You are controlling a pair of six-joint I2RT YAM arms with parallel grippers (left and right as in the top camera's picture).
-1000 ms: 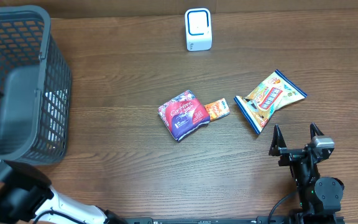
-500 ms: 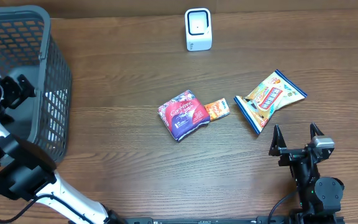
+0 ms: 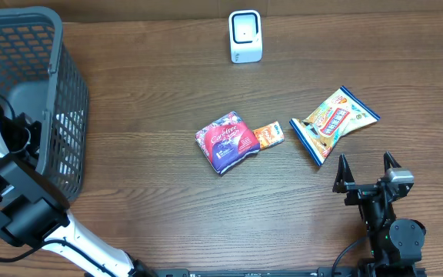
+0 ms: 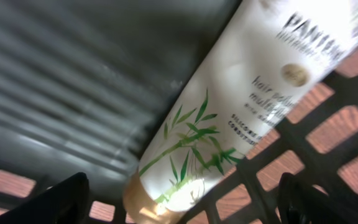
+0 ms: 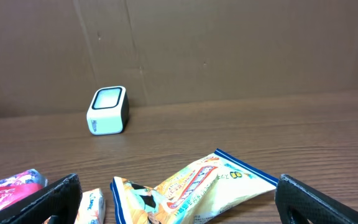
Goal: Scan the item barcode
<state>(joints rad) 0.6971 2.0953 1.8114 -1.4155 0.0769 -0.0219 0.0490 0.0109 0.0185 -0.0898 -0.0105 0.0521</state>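
Two grippers, both with jaws spread and nothing pinched. My left gripper is down inside the basket, fingertips wide on either side of the cap end of a white tube lying on the basket floor by the mesh wall. My right gripper sits low at the near edge of the table, facing the snack bag. The scanner stands at the far edge, well apart from the basket. A purple pouch and an orange packet touch each other mid-table.

Risks, as I judge them:
- The tube looks smooth and rounded. A pinch near the cap could let it squirt out or swing down.
- My fingertips are close to the mesh, so closing could snag a bar or trap the tube against the wall.
- Lifting out means clearing the tall basket wall. A dangling tube could clip the rim and drop.
- Only the printed front shows. I cannot tell where the barcode is, so I may present the wrong face to the scanner.
- The wrist view is blurred, so my aim is uncertain.
- I cannot tell whether the tube or one of the table packs is the item due for scanning.
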